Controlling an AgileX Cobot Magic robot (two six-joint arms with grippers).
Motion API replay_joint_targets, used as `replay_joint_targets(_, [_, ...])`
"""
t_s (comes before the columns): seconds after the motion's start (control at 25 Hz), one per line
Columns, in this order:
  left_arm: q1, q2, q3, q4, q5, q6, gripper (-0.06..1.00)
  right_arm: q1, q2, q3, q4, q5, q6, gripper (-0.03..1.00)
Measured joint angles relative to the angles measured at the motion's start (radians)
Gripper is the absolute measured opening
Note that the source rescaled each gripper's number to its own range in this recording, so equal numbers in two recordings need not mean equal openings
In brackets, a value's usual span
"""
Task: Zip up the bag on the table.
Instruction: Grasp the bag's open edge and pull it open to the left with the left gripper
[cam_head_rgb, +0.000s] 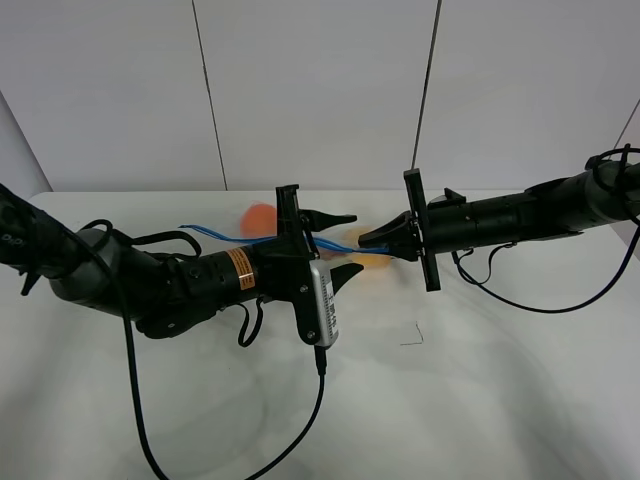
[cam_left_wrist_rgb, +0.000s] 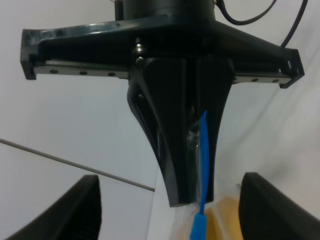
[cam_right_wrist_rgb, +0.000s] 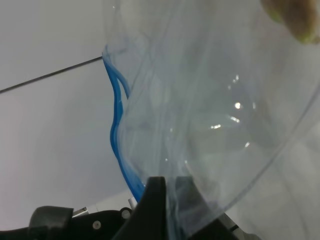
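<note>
Pinching the bag (cam_right_wrist_rgb: 210, 100), the right gripper (cam_head_rgb: 381, 238) faces the spread left gripper (cam_head_rgb: 340, 245); orange arm label (cam_head_rgb: 238, 265) unreadable.

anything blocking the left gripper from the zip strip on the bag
Nothing visible does. The left gripper is open with the blue zip strip running between its jaws, nothing else in the gap. The right gripper is shut on the bag just beyond.
</note>
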Motion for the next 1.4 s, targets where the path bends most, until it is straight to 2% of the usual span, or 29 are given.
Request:
replay_joint_targets(0.32, [0.0, 0.047, -0.043, 0.004, 0.031, -0.001, 0.88, 0.0, 0.0, 0.0, 0.0, 0.0, 0.0, 0.0])
replay_joint_targets(0.64, [0.0, 0.048, -0.024, 0.015, 0.019, -0.001, 0.6, 0.0, 0.0, 0.0, 0.0, 0.0, 0.0, 0.0])
replay_joint_targets(0.96, [0.0, 0.048, -0.024, 0.015, 0.014, -0.001, 0.53, 0.0, 0.0, 0.0, 0.0, 0.0, 0.0, 0.0])
replay_joint_targets(1.04, [0.0, 0.048, -0.024, 0.015, 0.014, -0.001, 0.44, 0.0, 0.0, 0.0, 0.0, 0.0, 0.0, 0.0])
replay_joint_targets(1.2, [0.0, 0.048, -0.024, 0.013, 0.014, -0.001, 0.17, 0.0, 0.0, 0.0, -0.001, 0.0, 0.0, 0.0])
replay_joint_targets(1.28, [0.0, 0.048, -0.024, 0.012, 0.014, -0.001, 0.1, 0.0, 0.0, 0.0, -0.002, 0.0, 0.0, 0.0])
replay_joint_targets(1.4, [0.0, 0.048, -0.024, 0.012, 0.014, -0.001, 0.07, 0.0, 0.0, 0.0, -0.004, 0.0, 0.0, 0.0])
